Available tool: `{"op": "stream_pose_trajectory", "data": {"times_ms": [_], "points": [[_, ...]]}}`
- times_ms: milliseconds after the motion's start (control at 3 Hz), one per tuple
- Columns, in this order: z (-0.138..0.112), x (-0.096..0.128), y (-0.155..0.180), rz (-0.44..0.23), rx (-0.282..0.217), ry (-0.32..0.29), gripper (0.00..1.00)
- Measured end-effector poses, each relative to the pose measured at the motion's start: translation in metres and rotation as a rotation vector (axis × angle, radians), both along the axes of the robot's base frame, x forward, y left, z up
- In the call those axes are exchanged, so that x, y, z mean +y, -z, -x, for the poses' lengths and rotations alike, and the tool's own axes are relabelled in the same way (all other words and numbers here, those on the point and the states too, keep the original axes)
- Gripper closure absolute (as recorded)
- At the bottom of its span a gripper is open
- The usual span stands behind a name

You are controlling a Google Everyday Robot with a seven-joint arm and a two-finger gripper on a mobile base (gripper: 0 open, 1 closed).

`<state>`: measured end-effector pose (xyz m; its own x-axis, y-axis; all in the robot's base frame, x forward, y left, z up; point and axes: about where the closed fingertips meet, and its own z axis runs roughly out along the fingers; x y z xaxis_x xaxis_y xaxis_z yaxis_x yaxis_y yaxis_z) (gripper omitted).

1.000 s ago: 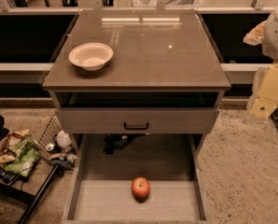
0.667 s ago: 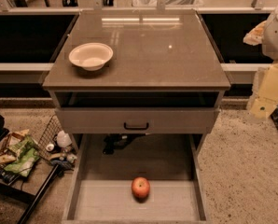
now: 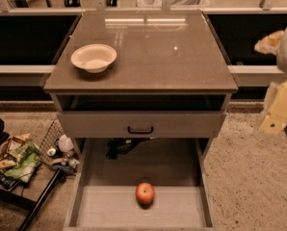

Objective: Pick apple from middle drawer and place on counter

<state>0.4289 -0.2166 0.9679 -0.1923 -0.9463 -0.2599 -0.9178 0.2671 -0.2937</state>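
Fingers (image 3: 274, 119) were seen hanging at the right edge; whether spread or pressed together could not be told. Small round red apple (image 3: 145, 193) was found resting on the wide shallow grey-brown drawer (image 3: 110, 211) floor, well apart from them; a straight, centred descent was judged best.

Warm, dim, brownish light all round, and the brightest spot is the glare on the bench (image 3: 148, 57): pale streaks of overhead lamps mirrored along its far edge, plus one small spark nearer the middle. The white bowl (image 3: 94, 57) throws a soft shadow, the apple (image 3: 145, 193) sits on a small dark one, and the middle drawer (image 3: 182, 211) sinks into black at its back. At the right edge the hand (image 3: 278, 112) shows pale, washed yellow.
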Motion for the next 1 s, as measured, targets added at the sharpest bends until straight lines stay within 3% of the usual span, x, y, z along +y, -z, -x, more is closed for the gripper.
{"op": "stream_pose_trajectory", "data": {"times_ms": [667,1000], "points": [[0.008,0.024,0.153,-0.232,0.033,-0.087,0.0],[-0.013,0.046,0.213,-0.359,-0.015,-0.12,0.0]]}}
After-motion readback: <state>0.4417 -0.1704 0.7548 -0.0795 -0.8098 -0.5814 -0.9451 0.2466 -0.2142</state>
